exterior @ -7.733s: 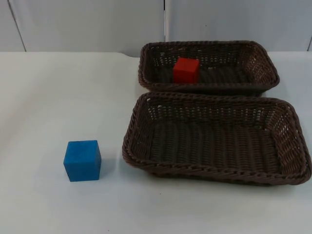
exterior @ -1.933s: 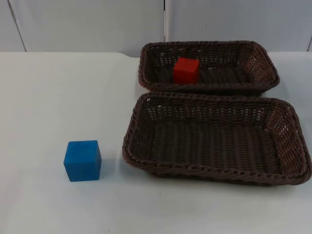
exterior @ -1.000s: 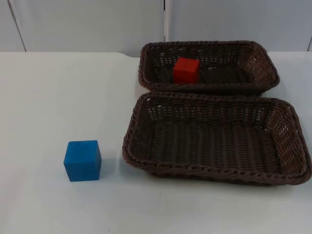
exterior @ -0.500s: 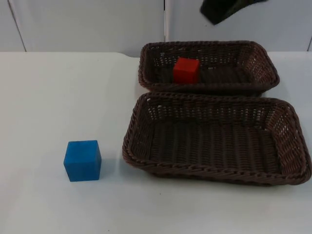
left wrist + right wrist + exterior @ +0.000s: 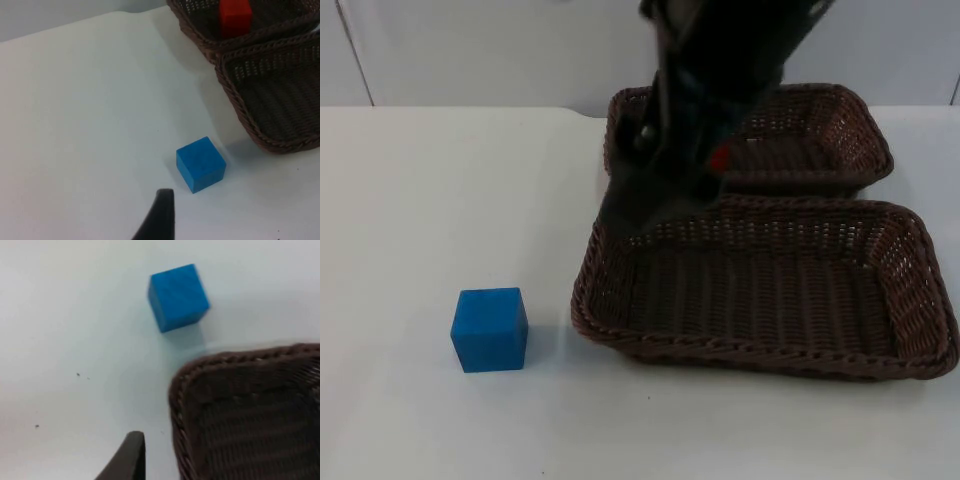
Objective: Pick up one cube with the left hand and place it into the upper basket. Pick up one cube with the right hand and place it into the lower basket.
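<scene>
A blue cube (image 5: 489, 329) sits on the white table left of the lower basket (image 5: 920, 260). The red cube (image 5: 719, 157) lies in the upper basket (image 5: 865, 130), mostly hidden behind my right arm. That arm comes down blurred across the upper basket's left end, with my right gripper (image 5: 638, 205) over the lower basket's far left corner. In the right wrist view the blue cube (image 5: 178, 297) lies beyond the lower basket's corner (image 5: 225, 365). My left gripper (image 5: 160, 220) waits above bare table, a little short of the blue cube (image 5: 200, 164), with the red cube (image 5: 235, 15) farther off.
The two brown wicker baskets stand close together at the right, with the upper basket (image 5: 200, 30) and the lower basket (image 5: 235, 95) nearly touching. White table spreads out left of them around the blue cube. A grey partition wall (image 5: 500, 50) closes the far side.
My right arm has swung in from the upper right and down over the upper basket's left end, covering most of the red cube. Neither cube nor basket has moved.
</scene>
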You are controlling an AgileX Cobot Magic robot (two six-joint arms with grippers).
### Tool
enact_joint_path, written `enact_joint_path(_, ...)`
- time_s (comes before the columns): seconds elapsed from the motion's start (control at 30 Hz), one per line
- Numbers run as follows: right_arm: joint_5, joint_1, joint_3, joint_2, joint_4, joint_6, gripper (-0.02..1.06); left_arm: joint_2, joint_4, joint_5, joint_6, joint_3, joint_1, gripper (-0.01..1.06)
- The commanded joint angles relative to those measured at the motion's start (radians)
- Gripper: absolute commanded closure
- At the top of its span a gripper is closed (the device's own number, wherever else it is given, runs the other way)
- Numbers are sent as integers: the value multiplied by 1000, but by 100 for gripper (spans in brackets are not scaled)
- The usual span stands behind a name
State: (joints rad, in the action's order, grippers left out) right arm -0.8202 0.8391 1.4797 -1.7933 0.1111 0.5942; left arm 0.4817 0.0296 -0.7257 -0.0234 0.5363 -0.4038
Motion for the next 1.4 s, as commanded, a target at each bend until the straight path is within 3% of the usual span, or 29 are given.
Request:
enact_joint_path(0.0, 33, 8, 5, -39, 54, 55, -1, -4, 6, 7, -8, -3, -1, 22)
enact_joint_path(0.13, 79, 10, 18, -125, 197, 199, -1, -4, 6, 7, -8, -3, -1, 22)
enact_joint_path(0.27, 75, 11, 104, -214, 233, 226, -1, -4, 6, 7, -8, -3, -1, 22)
enact_joint_path(0.37, 67, 11, 187, -287, 233, 233, -1, -4, 7, 9, -8, -3, -1, 22)
enact_joint_path(0.67, -76, 11, 494, -543, 233, 240, -1, -4, 10, 9, -8, -3, -1, 22)
enact_joint_path(0.87, -89, 23, 561, -613, 233, 256, -1, -4, 11, 9, -8, -3, -1, 22)
enact_joint_path(1.37, 8, 43, 572, -713, 232, 262, -1, -4, 27, 9, -8, -3, -1, 22)
